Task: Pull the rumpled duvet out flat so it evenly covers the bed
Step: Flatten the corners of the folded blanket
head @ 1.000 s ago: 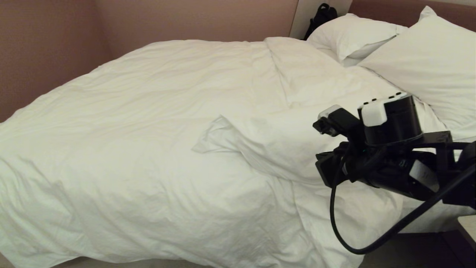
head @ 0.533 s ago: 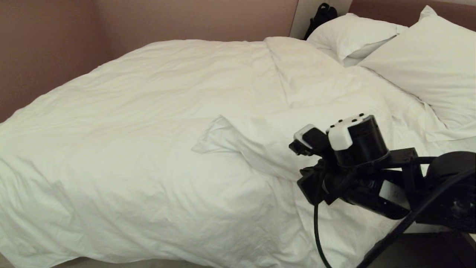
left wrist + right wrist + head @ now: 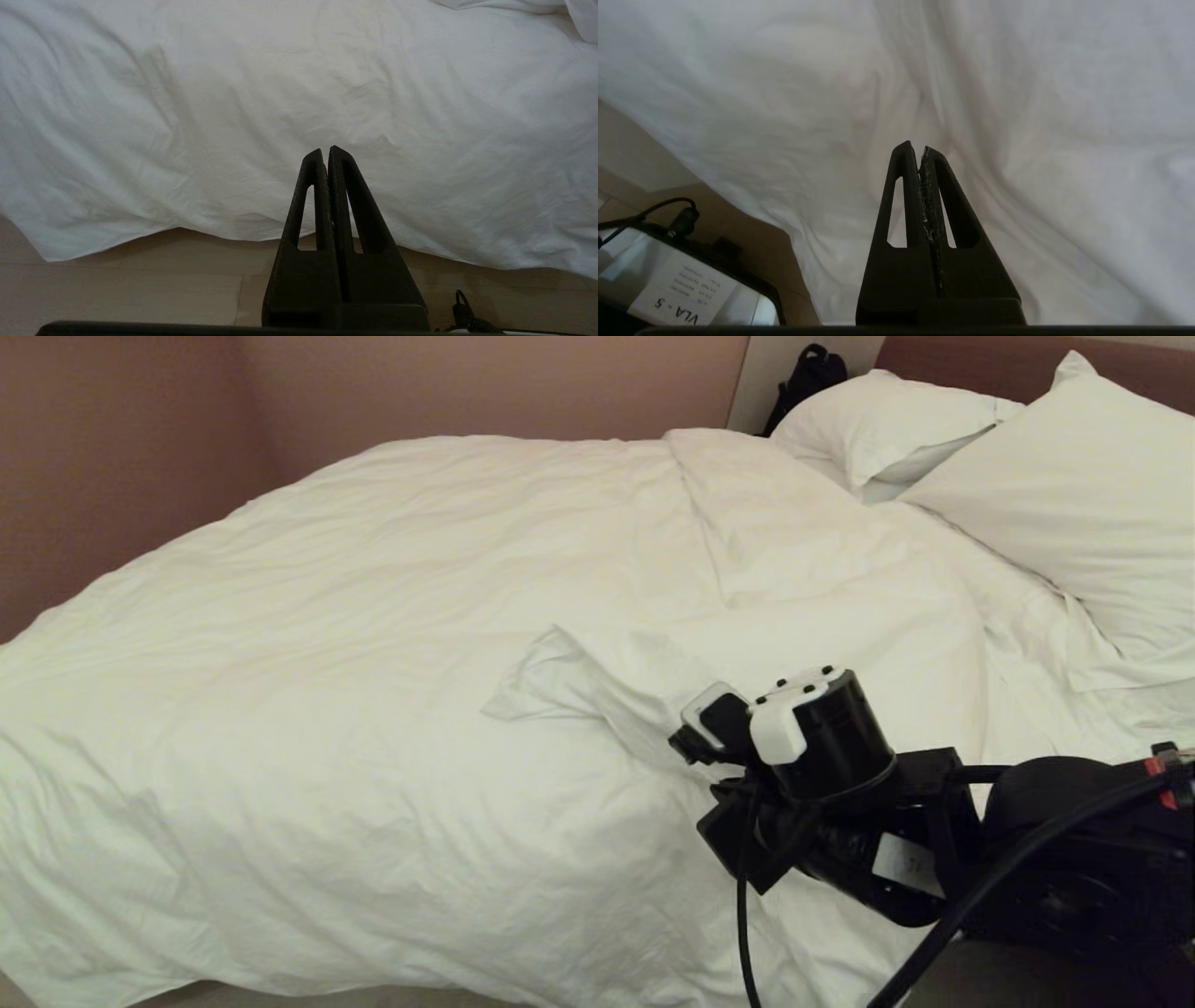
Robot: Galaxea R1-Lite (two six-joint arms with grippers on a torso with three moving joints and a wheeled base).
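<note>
The white wrinkled duvet (image 3: 373,663) lies over most of the bed, whose headboard (image 3: 962,359) shows at the back right. One corner of the duvet is folded back into a flap (image 3: 551,681) near the middle. My right arm's wrist (image 3: 822,747) hovers just right of that flap, and it hides the fingers in the head view. In the right wrist view my right gripper (image 3: 920,147) is shut and empty, pointing at the duvet (image 3: 1017,116). My left gripper (image 3: 325,149) is shut and empty, low beside the bed, facing the duvet's hanging edge (image 3: 210,224).
Two white pillows (image 3: 887,429) (image 3: 1074,495) lie at the head of the bed, with a black bag (image 3: 808,373) behind them. A brown wall (image 3: 112,457) runs along the far side. Beige floor (image 3: 117,289) lies below the duvet's edge, and part of my base (image 3: 672,289) shows.
My right arm has swung down and to the left over the duvet, closer to the folded flap, with its gripper still shut. The duvet and pillows have not moved.
</note>
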